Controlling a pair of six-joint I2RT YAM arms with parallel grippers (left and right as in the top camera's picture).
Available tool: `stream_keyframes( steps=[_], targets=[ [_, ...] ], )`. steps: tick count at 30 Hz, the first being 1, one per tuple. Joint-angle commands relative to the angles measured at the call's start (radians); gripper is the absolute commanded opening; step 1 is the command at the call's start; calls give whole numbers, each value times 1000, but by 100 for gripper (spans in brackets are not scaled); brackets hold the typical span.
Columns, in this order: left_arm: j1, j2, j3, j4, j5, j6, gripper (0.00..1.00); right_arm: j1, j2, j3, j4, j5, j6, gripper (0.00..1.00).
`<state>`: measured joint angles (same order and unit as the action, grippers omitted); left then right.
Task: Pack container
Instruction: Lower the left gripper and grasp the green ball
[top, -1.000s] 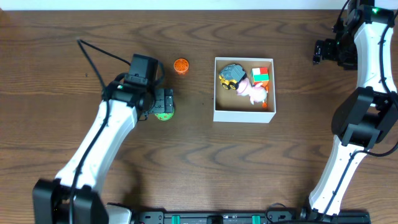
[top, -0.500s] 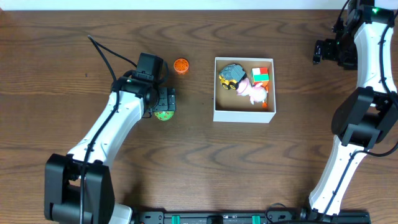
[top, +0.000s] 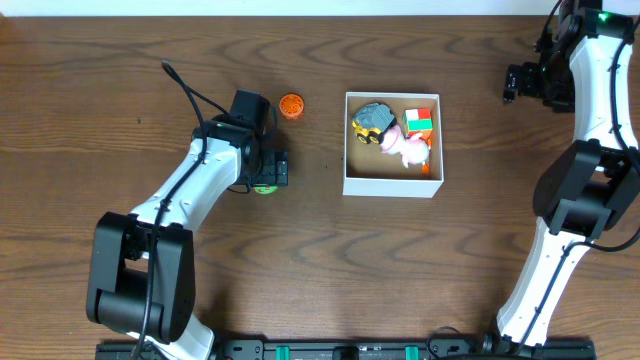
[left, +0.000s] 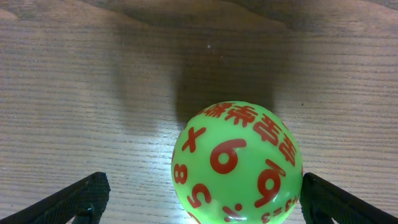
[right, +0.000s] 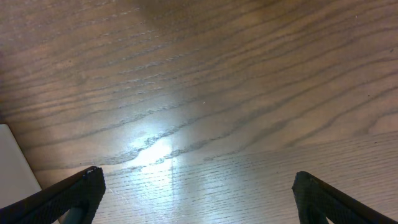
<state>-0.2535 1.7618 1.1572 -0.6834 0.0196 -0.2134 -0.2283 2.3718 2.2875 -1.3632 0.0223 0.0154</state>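
Observation:
The container (top: 392, 186) is a square white-walled box right of centre in the overhead view. It holds a grey and yellow toy car (top: 372, 122), a pink toy (top: 408, 148) and a red, green and white cube (top: 419, 121). A green ball with red numbers (top: 263, 187) lies on the table left of the box. It is at the lower centre of the left wrist view (left: 236, 165). My left gripper (top: 267, 168) is right above the ball and open (left: 202, 199), one finger on each side, the right finger nearer. My right gripper (top: 515, 83) is open and empty (right: 199, 199) over bare table at the far right.
A small orange round object (top: 291, 105) lies behind the left gripper, left of the box's far corner. A black cable (top: 190, 90) loops from the left arm. A white edge (right: 12, 155) shows at the left of the right wrist view.
My left arm has swung to the right and the gripper has shifted slightly right and nearer over the green ball. The ball and the right arm have not moved.

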Motion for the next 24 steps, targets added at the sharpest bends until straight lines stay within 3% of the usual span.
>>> stream_keyframes(
  steps=[1,24],
  targets=[
    [-1,10,14,-3,-5,-10,98,-8,-11,-4,3,0,14,99],
    [-2,10,6,-13,51,2,98,-8,-11,-4,2,0,14,99]
  ],
)
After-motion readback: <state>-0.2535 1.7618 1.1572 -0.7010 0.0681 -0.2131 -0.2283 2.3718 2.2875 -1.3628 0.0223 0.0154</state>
